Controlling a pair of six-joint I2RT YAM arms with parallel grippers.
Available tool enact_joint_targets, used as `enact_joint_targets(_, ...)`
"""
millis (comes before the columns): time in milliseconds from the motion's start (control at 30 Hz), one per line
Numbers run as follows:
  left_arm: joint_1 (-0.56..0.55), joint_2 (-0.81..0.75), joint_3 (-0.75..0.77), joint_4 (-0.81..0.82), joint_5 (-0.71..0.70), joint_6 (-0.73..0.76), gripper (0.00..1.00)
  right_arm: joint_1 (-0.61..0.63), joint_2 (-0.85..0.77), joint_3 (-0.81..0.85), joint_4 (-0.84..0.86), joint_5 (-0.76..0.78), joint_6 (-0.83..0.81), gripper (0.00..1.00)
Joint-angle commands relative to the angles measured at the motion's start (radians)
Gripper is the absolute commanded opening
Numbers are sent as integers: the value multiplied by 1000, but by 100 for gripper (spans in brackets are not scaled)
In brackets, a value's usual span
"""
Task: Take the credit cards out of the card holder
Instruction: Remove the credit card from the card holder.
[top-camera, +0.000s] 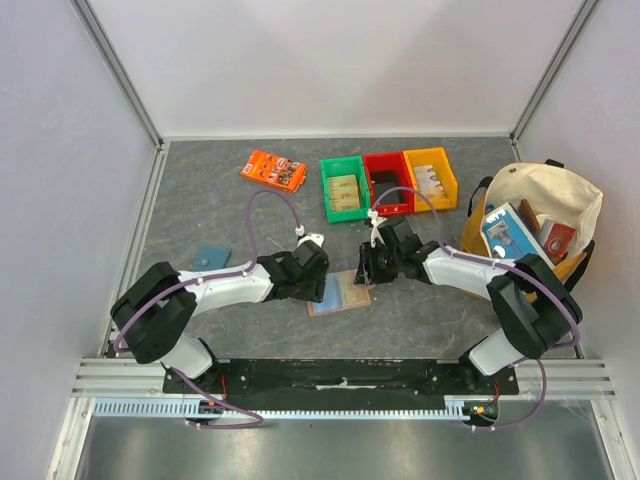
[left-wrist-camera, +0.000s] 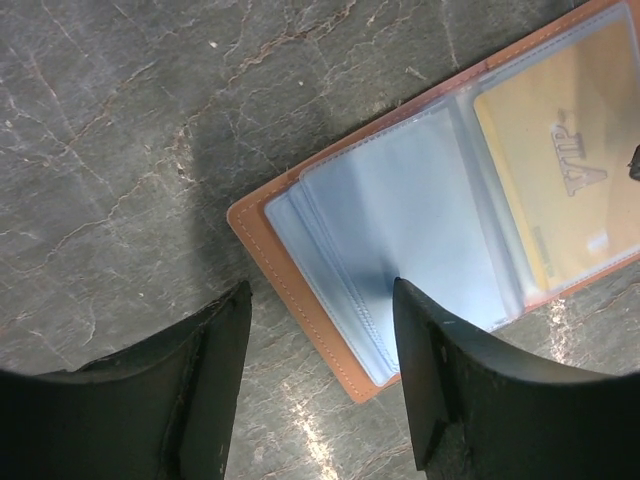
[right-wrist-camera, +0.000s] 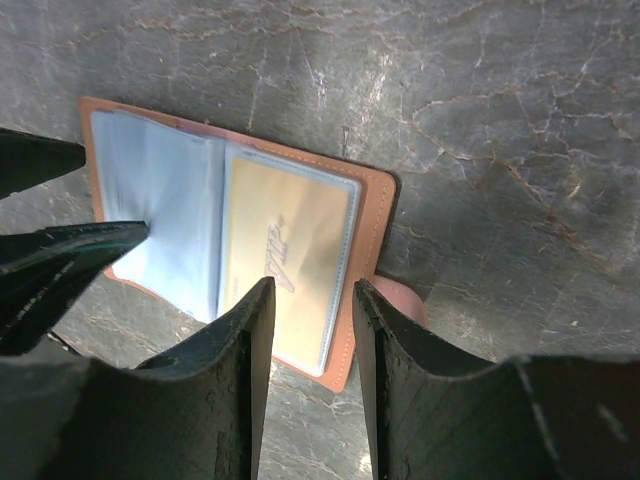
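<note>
The tan leather card holder (top-camera: 340, 295) lies open and flat on the grey table between my two arms. Its light blue sleeves (left-wrist-camera: 400, 210) face up, and a gold card (left-wrist-camera: 560, 170) sits in the right-hand sleeve. My left gripper (left-wrist-camera: 320, 290) is open, its fingers straddling the holder's left corner (left-wrist-camera: 270, 250); one finger rests over the blue sleeves. My right gripper (right-wrist-camera: 313, 285) is open just above the holder's right edge (right-wrist-camera: 375, 230), with the gold card (right-wrist-camera: 290, 250) and tan rim showing in its gap. The snap tab (right-wrist-camera: 405, 300) peeks out beside its right finger. The left gripper's fingers (right-wrist-camera: 60, 250) show at that view's left.
Green (top-camera: 344, 187), red (top-camera: 388, 182) and yellow (top-camera: 431, 177) bins stand at the back. An orange packet (top-camera: 273, 170) lies to their left. A cream tote bag (top-camera: 545, 210) with items stands at the right. A teal pouch (top-camera: 211, 257) lies at the left.
</note>
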Motion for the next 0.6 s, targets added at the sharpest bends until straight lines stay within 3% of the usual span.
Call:
enact_joint_targets(0, -8, 30, 2, 5, 1, -56, 60, 18, 17, -8, 15, 34, -21, 44)
enact_joint_targets(267, -6, 24, -26, 48, 46, -85, 48, 29, 29, -2, 21, 2, -15, 40)
enact_joint_targets(567, -8, 2, -38, 63, 57, -99, 44, 36, 18, 12, 25, -35, -3, 31)
